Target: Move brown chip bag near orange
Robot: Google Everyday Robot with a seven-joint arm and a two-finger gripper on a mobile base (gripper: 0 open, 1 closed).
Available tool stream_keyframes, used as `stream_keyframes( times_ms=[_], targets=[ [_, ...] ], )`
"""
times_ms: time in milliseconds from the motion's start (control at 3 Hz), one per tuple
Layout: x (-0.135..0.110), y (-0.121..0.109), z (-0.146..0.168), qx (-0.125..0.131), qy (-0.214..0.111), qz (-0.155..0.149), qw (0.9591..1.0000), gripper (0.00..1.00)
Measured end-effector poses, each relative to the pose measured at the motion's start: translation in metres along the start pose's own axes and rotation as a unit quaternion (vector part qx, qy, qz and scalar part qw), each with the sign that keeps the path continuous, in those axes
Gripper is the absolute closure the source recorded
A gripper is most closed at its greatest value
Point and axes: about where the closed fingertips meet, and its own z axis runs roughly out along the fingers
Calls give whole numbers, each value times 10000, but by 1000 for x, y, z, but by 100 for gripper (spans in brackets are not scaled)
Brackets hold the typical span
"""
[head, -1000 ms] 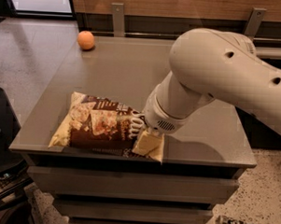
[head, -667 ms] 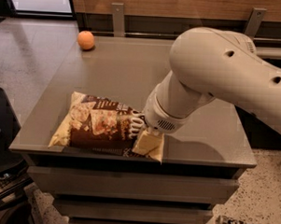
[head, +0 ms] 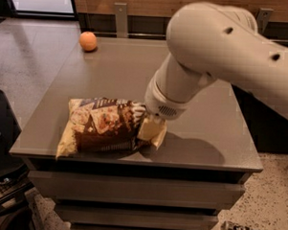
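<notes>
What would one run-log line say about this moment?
bag: flat, front of table | hand: at its right end | orange: back left, far from bag

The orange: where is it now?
In the camera view, the orange lies at the far left corner of the table, far from the chip bag at the near edge, where the gripper meets the bag's right end.

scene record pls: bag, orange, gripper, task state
brown chip bag: lying flat, front-left part of table
orange: far-left corner of table, well apart from the bag
gripper: down at the bag's right end, mostly hidden by the arm
task state: bag not yet near orange
</notes>
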Motion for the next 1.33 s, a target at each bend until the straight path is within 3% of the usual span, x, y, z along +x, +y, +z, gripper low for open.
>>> stream_keyframes(
  times_ms=[333,667,1333],
  targets=[
    [-22,-49,-24,79,439,-322,9985,100],
    [-46,-93,-50,246,537,-563,9967,100],
    [-90,-165,-103,824,565,-849,9914,100]
  ],
)
